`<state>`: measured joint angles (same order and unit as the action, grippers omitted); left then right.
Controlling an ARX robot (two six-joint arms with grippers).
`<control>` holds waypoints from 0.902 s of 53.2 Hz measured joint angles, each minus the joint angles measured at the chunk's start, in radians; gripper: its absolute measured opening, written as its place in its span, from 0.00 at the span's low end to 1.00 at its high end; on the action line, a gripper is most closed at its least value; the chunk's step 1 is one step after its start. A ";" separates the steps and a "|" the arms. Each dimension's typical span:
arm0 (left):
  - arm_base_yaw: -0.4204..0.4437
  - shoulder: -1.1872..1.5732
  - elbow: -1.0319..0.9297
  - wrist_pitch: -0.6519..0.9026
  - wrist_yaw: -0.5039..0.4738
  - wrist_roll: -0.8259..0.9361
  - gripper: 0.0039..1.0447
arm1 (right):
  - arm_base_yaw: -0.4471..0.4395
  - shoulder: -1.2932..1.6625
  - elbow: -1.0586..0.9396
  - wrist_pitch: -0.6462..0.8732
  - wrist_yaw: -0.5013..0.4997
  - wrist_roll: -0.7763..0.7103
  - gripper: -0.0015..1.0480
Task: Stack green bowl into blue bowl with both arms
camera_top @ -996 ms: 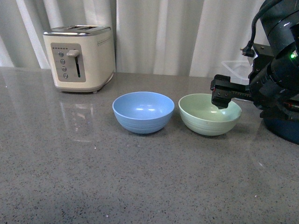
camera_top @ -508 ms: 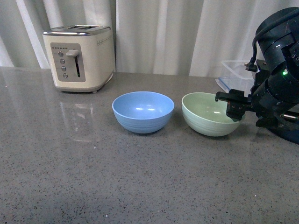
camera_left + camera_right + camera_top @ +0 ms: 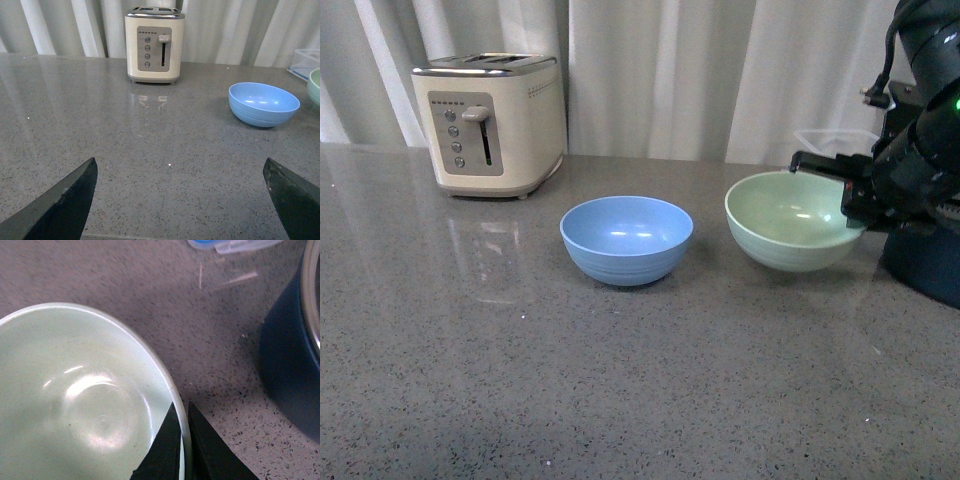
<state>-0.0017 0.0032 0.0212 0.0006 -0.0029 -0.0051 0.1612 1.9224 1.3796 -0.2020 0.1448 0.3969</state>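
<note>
At right, the right tool (image 3: 853,200) clamps the rim of the green bowl (image 3: 788,222), which appears tilted and just clear of the table (image 3: 620,400), near the blue bowl (image 3: 626,240), not touching. Left tool (image 3: 179,165) spread wide, empty. Judged light, stiff, slick plastic: a rim pinch suffices but may swivel.

Open from above: the blue bowl (image 3: 626,240). At its 3 o'clock only a narrow gap of bare counter (image 3: 620,380), then the green bowl (image 3: 792,220), pinched at the rim by the right gripper (image 3: 181,409). Close at 3 o'clock of the green bowl, a dark navy pot (image 3: 925,270) in the way; at 1 o'clock a clear container (image 3: 830,138). Toaster (image 3: 490,125) at 10 o'clock of the blue bowl, well apart. Wide free counter from 6 to 9 o'clock, before the spread left gripper (image 3: 179,161).
</note>
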 joint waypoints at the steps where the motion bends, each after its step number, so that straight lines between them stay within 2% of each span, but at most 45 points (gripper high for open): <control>1: 0.000 0.000 0.000 0.000 0.000 0.000 0.94 | 0.006 -0.010 0.004 -0.002 -0.006 0.000 0.01; 14: 0.000 0.000 0.000 0.000 0.000 0.000 0.94 | 0.150 -0.063 0.137 -0.029 -0.015 -0.015 0.01; 25: 0.000 0.000 0.000 0.000 0.000 0.000 0.94 | 0.264 0.019 0.256 -0.062 0.006 -0.035 0.01; 33: 0.000 0.000 0.000 0.000 0.000 0.000 0.94 | 0.293 0.115 0.304 -0.085 0.027 -0.037 0.01; 45: 0.000 0.000 0.000 0.000 0.000 0.000 0.94 | 0.284 0.188 0.314 -0.098 0.045 -0.035 0.01; 48: 0.000 0.000 0.000 0.000 0.000 0.000 0.94 | 0.281 0.188 0.314 -0.092 0.040 -0.035 0.09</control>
<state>-0.0017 0.0032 0.0212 0.0006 -0.0029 -0.0051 0.4423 2.1105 1.6939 -0.2939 0.1844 0.3618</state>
